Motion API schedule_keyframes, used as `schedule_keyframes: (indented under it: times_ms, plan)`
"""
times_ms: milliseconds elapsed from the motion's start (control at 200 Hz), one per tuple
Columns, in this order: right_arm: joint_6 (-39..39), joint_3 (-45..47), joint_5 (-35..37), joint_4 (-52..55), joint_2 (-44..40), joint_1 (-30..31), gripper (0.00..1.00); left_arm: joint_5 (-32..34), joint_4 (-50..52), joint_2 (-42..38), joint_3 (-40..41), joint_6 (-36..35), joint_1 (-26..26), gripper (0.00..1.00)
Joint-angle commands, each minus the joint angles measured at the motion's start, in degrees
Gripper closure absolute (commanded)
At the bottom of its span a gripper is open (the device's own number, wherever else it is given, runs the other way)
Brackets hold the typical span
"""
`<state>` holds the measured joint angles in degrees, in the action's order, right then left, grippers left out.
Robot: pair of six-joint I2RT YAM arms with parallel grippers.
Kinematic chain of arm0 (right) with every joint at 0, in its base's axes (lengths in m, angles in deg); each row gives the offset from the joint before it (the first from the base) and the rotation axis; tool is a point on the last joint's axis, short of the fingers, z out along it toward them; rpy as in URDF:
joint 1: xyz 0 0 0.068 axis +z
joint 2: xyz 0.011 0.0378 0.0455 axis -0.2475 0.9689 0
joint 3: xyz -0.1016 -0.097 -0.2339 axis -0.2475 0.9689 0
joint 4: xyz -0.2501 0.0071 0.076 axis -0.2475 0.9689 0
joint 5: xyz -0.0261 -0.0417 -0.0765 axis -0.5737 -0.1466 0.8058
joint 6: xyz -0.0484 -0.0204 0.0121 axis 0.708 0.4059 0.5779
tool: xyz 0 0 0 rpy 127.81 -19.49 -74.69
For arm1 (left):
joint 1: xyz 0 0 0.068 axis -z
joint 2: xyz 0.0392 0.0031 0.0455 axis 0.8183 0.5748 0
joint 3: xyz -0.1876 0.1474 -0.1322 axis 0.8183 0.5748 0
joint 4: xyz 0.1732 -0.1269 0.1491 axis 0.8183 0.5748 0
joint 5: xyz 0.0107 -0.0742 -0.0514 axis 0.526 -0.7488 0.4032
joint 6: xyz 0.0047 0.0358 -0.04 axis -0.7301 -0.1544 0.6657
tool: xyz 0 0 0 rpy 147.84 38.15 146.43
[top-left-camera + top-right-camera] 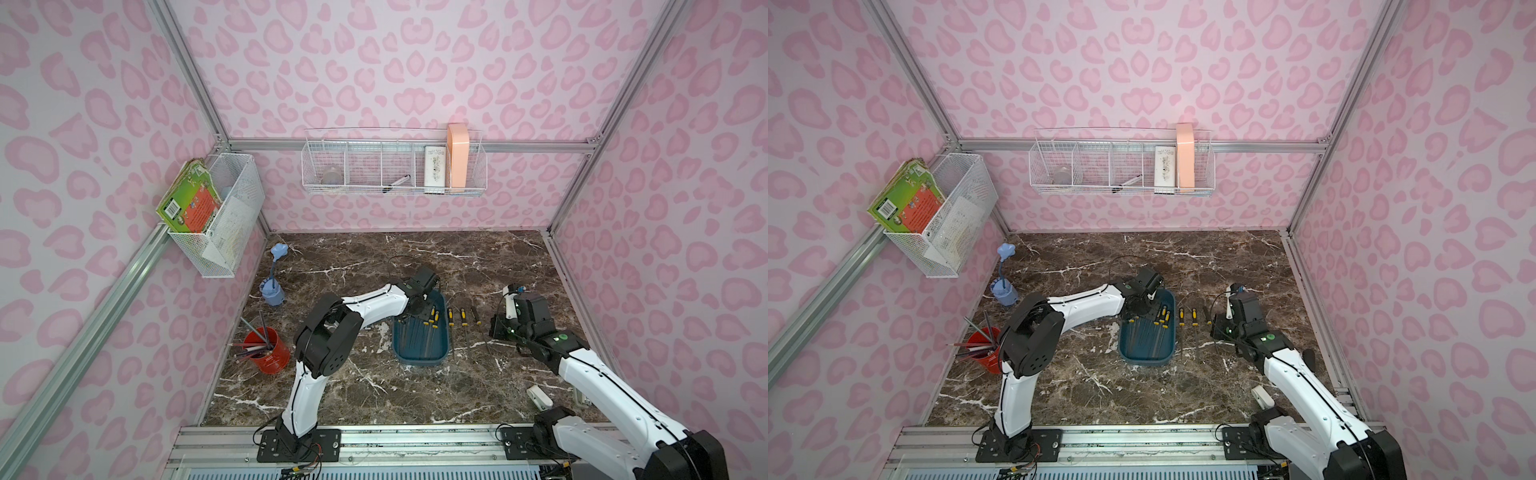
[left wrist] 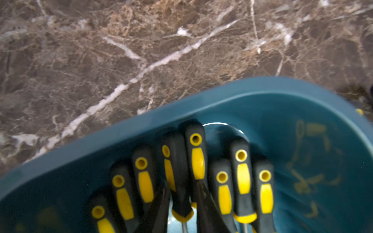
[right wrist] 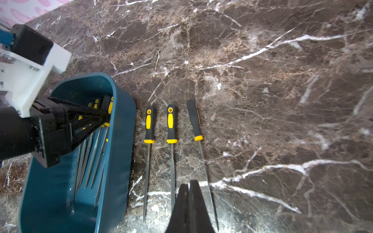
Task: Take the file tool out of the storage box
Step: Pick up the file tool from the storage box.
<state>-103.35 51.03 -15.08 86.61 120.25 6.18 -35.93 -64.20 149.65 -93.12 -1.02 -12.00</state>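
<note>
The storage box (image 1: 419, 362) (image 1: 1144, 360) is a dark teal tub on the marble table, holding several black-and-yellow file tools. My left gripper (image 2: 182, 183) (image 1: 417, 311) reaches into its far end. Its two fingers are either side of one file tool's handle (image 2: 178, 171), closing on it. That view is blurred. Three more files (image 3: 171, 123) (image 1: 462, 316) lie side by side on the table just right of the box (image 3: 121, 141). My right gripper (image 3: 189, 185) (image 1: 496, 328) hovers over their metal shafts, shut and empty.
A red pen pot (image 1: 266, 351) with pencils and a blue flower holder (image 1: 272, 291) stand at the table's left edge. A small white object (image 1: 539, 395) lies near the right arm's base. White wire baskets (image 1: 392, 166) hang on the walls.
</note>
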Motion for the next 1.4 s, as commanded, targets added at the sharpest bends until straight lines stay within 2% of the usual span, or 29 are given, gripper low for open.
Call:
schedule_keyframes:
  times_ms: [0,55,135,265,400,680,830,920,965,1255,1395]
  plan:
    - [0.37,-0.22,-1.33,-2.62,1.35,0.49,0.99,2.66,2.18,0.72,-0.76,0.36,0.05,0.79]
    - [0.58,-0.30,-1.47,-3.30,2.23,0.64,0.99,2.31,2.33,0.77,-0.93,0.17,0.06,0.83]
    - [0.67,-0.45,-1.61,-4.04,3.31,0.80,0.98,1.19,0.31,-0.54,0.69,0.43,0.06,0.83]
    - [1.08,-0.33,-2.13,-5.02,4.84,0.75,0.98,1.07,2.57,1.34,-1.84,0.01,0.06,0.83]
    - [1.23,-0.19,-2.45,-5.34,4.97,0.93,0.98,0.02,3.41,3.40,-3.64,-0.18,0.06,0.75]
    - [1.85,-0.29,-2.91,-6.13,4.58,0.88,0.98,1.18,5.71,3.95,-4.90,-0.43,0.06,0.65]
    - [1.96,-0.03,-3.68,-6.78,4.86,0.85,0.98,0.04,6.19,5.24,-6.12,-0.50,0.06,0.75]
    - [1.95,0.01,-4.21,-7.25,5.11,0.90,0.98,-0.28,4.97,3.87,-5.24,-0.23,0.15,0.87]
    - [2.01,0.13,-4.60,-7.68,5.15,0.93,0.98,-0.15,4.39,2.83,-4.83,-0.18,0.13,0.90]
    - [2.45,1.19,-9.74,-11.87,3.55,1.43,0.96,-1.08,-1.90,-8.25,-1.74,-1.73,0.06,1.00]
    - [2.59,3.07,-12.71,-16.20,-0.06,1.44,0.89,-8.09,-9.32,-17.18,1.76,-2.05,-0.96,1.00]
